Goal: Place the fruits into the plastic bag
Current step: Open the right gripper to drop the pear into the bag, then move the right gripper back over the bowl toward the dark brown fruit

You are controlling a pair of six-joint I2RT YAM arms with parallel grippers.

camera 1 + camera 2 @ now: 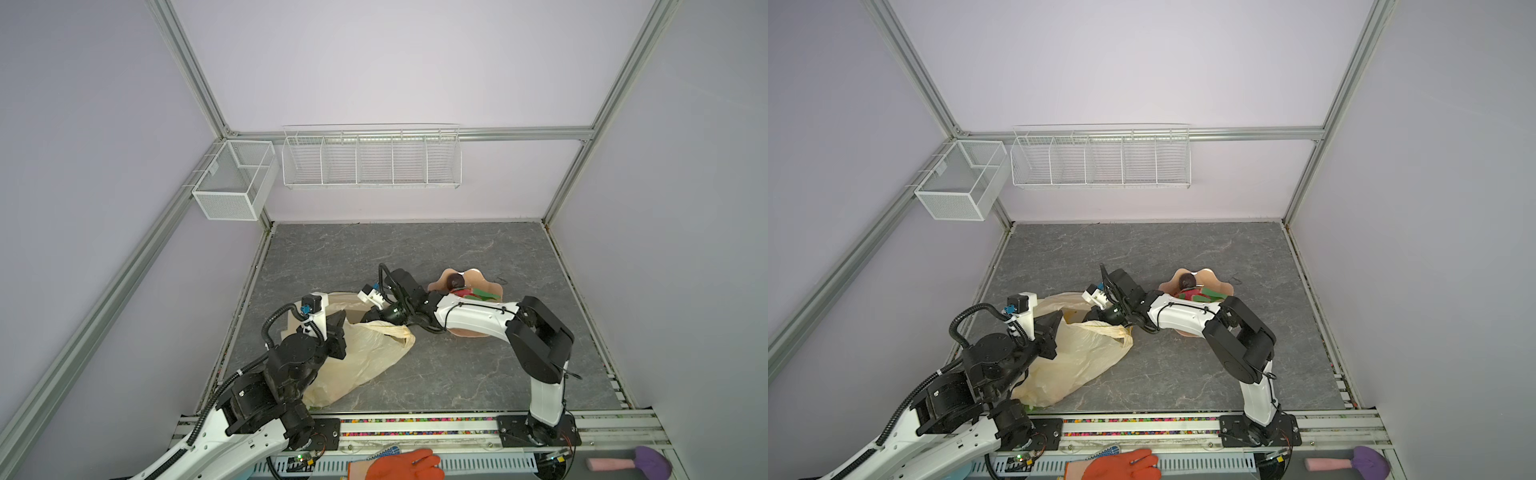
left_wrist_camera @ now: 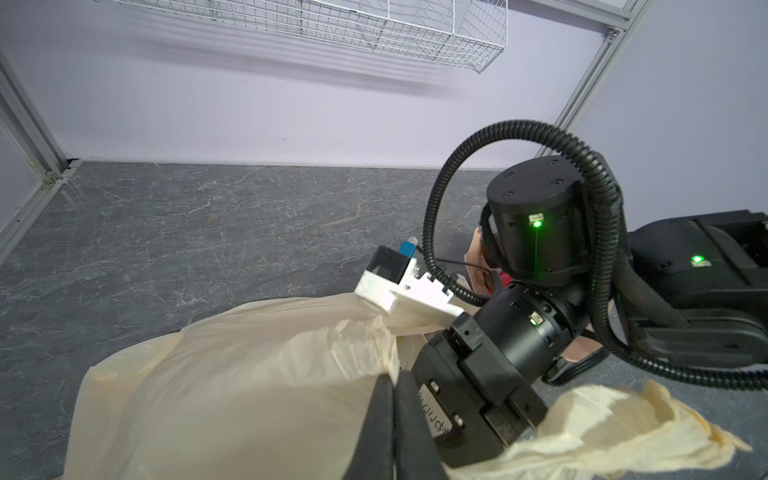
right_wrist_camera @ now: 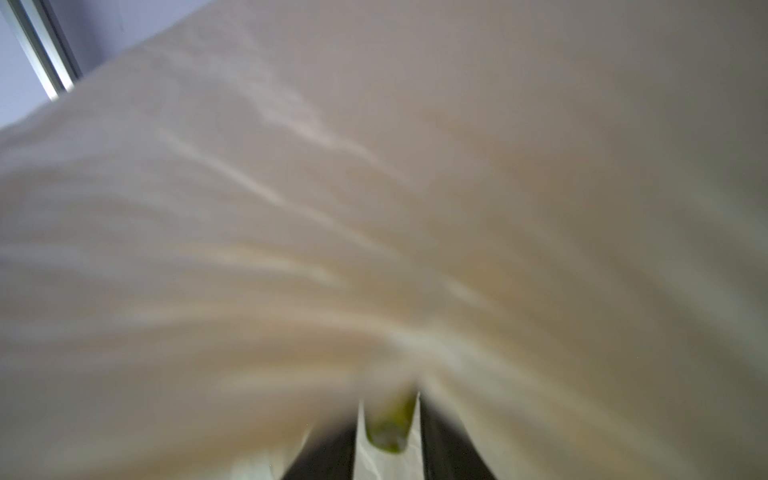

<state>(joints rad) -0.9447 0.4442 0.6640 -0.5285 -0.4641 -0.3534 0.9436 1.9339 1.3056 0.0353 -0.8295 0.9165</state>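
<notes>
Left wrist view: left gripper [image 2: 395, 384], black fingers pressed tight together, a fold of the plastic bag [image 2: 232, 374] pinched between them at the edge of its mouth. Film is thin, crinkled, translucent cream-yellow. One twisted loop handle [image 2: 623, 424] lies on the grey marbled table [image 2: 208, 232].

Right wrist view, badly blurred: right gripper [image 3: 388, 405] is inside the bag, dark fingers a little apart, a small yellow-green piece [image 3: 390, 434] in the gap. Whether they grip it, cannot tell. Cream film fills most of the rest of that view.

In both top views the bag lies slumped on the near left of the table, its mouth turned toward the right arm [image 1: 478, 318], whose gripper reaches into it.

Just beyond that arm sits a peach wavy-edged plate [image 1: 478, 275]; the arm crosses over its near part. On the plate, side by side: a round dark-brown piece [image 1: 457, 283] and a red fruit with green scales [image 1: 478, 295].
</notes>
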